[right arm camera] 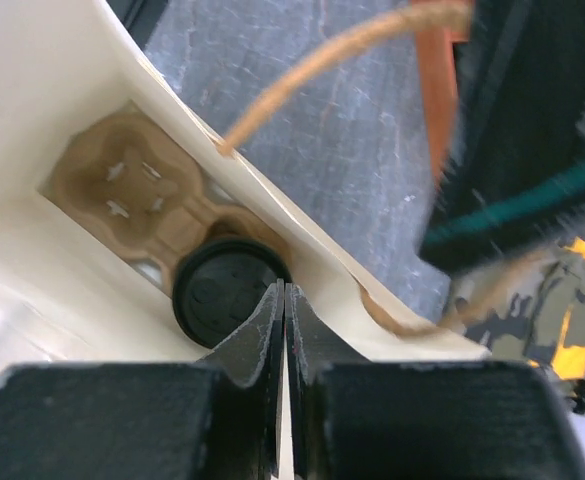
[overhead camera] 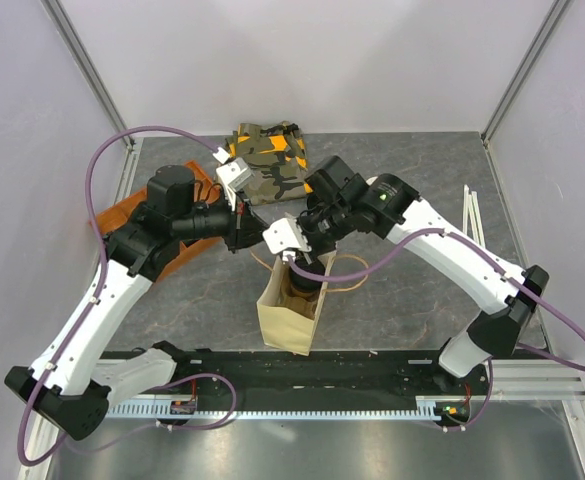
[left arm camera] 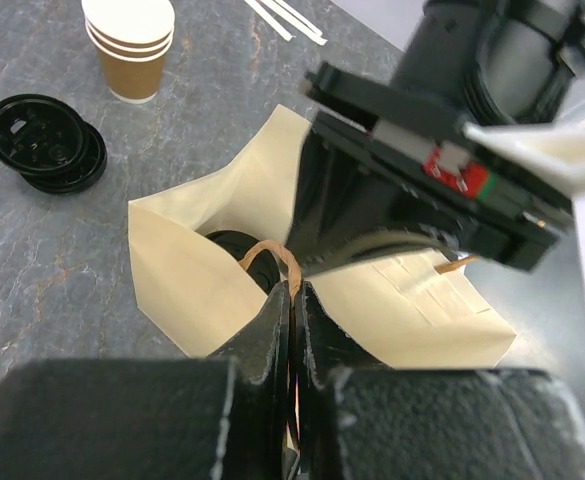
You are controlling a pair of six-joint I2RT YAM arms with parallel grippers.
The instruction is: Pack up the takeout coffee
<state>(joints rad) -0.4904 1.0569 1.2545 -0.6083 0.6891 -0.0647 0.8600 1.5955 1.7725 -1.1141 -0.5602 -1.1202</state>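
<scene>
Showing two robot arms meeting over a cream paper bag (overhead camera: 287, 320) that stands open on a grey desk (overhead camera: 402, 290). The takeout coffee (right arm camera: 227, 290), only its black lid showing, sits upright in a cardboard carrier (right arm camera: 122, 185) at the bag's bottom. The left end effector (left arm camera: 292, 295) is pinched narrow on one of the bag's twine handles (left arm camera: 270, 252). The right end effector (right arm camera: 284, 300) looks pinched shut over the black lid, holding nothing. Uneven pulling could tear the paper or tip the bag and spill the cup.
</scene>
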